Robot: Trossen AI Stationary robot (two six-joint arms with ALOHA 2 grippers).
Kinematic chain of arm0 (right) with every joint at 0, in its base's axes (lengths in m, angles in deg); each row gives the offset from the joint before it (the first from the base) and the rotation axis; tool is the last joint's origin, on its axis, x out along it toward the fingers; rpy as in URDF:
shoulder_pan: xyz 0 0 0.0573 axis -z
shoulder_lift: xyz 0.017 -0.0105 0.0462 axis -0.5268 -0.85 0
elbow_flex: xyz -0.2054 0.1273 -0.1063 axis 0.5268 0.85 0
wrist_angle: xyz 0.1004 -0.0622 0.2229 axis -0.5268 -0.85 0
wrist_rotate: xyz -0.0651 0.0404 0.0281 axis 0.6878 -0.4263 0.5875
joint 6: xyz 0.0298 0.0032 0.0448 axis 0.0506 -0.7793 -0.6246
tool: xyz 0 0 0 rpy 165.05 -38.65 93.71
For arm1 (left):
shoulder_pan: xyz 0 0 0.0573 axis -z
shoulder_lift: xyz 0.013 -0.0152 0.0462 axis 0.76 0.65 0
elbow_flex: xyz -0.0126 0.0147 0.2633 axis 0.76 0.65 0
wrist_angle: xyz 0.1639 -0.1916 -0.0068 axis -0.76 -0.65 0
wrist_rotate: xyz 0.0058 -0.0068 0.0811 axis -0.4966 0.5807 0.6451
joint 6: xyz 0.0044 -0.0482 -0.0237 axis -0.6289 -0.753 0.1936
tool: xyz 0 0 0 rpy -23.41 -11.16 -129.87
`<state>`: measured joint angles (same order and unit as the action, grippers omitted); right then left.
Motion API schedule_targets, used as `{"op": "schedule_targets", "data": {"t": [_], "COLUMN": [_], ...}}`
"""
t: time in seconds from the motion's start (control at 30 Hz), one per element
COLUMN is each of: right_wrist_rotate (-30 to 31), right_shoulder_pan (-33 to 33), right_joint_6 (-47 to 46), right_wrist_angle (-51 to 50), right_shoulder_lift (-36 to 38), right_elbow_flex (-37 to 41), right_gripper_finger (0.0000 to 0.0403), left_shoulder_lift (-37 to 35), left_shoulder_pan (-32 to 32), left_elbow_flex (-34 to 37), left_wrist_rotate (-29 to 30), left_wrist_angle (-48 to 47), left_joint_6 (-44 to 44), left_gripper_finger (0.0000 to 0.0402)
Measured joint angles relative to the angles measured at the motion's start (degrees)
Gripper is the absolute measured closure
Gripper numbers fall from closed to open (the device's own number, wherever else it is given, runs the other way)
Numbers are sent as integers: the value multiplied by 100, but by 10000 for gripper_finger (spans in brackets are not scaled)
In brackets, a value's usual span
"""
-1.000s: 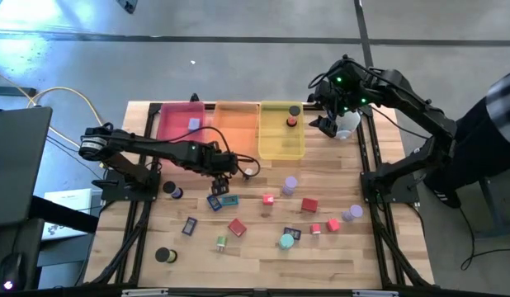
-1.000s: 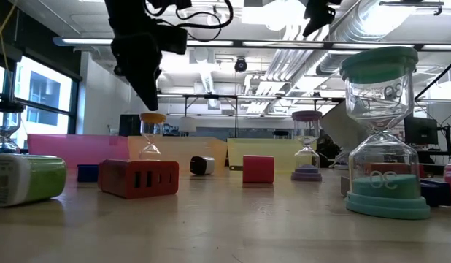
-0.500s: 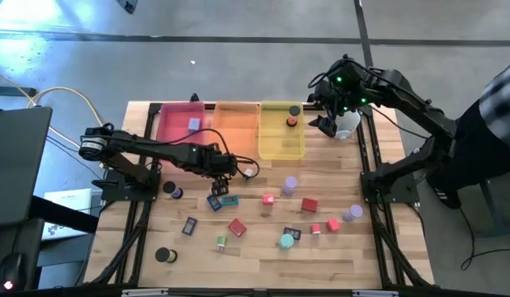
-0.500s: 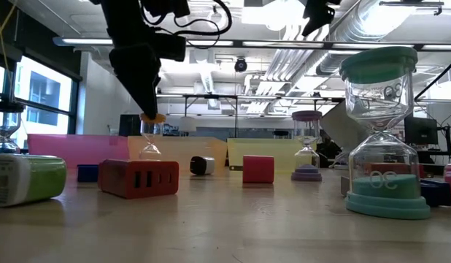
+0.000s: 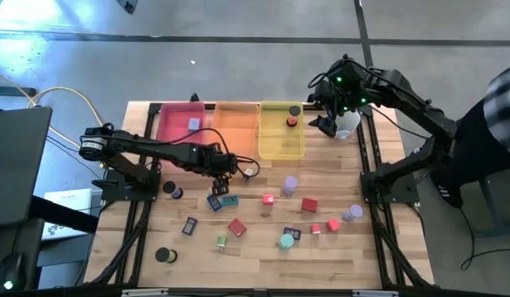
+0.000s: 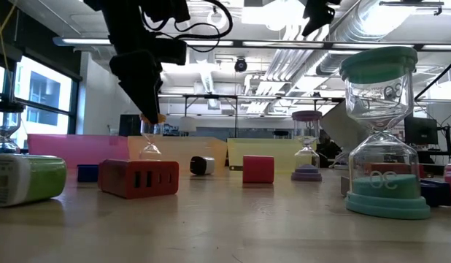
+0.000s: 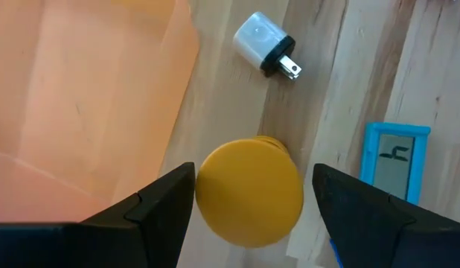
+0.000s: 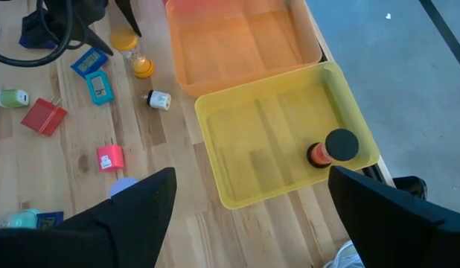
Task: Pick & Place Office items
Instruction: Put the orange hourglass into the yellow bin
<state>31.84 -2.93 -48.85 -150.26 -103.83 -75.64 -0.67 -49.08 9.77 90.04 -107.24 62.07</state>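
Overhead, left gripper (image 7: 248, 195) low over the wooden tabletop (image 5: 255, 252), jaws wide astride an upright orange-capped hourglass timer (image 7: 249, 192) beside the translucent orange tray (image 5: 236, 129), right gripper (image 5: 328, 124) hovering past the yellow tray (image 5: 281, 132), jaws wide, empty.

We see an orange-capped glass sand timer (image 7: 249, 191) standing upright on the wood directly under the left gripper (image 7: 252, 205), between its two spread fingers and touching neither, with a flat teal rectangular digital timer (image 7: 394, 160) lying face-up just beside one finger and a white cube plug adapter with a black pronged end (image 7: 265, 45) lying on its side a little beyond the fingertips. Below the right gripper (image 8: 248, 216), a black-capped timer with orange-red sand (image 8: 334, 147) stands upright near the edge inside the translucent yellow plastic tray (image 8: 237, 145), while a red cube (image 8: 110, 158) sits on the wood just beyond one finger.
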Motion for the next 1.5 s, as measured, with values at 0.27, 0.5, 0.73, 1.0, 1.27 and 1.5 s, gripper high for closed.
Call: {"op": "schedule_targets", "data": {"t": [0.27,0.5,0.73,1.0,1.27,1.5], "right_wrist_rotate": [0,0,0,0,2,17], "right_shoulder_pan": [0,0,2,0,0,1], "right_joint_6": [0,1,4,42,46,55], "right_wrist_angle": [0,0,0,0,0,0], "right_shoulder_lift": [0,0,0,0,0,0], "right_elbow_flex": [0,0,0,2,2,2], "right_gripper_finger": [62,62,62,62,62,62], "left_shoulder_lift": [0,21,197,302,396,396], "left_shoulder_pan": [-31,-39,-56,-129,-151,-151], "left_elbow_flex": [2,2,15,15,13,13], "left_wrist_rotate": [-13,-40,-210,-350,-409,-446], "left_wrist_angle": [0,4,62,108,203,201], "left_joint_6": [0,-2,-5,40,121,125], "left_gripper_finger": [152,152,152,152,152,152]}}
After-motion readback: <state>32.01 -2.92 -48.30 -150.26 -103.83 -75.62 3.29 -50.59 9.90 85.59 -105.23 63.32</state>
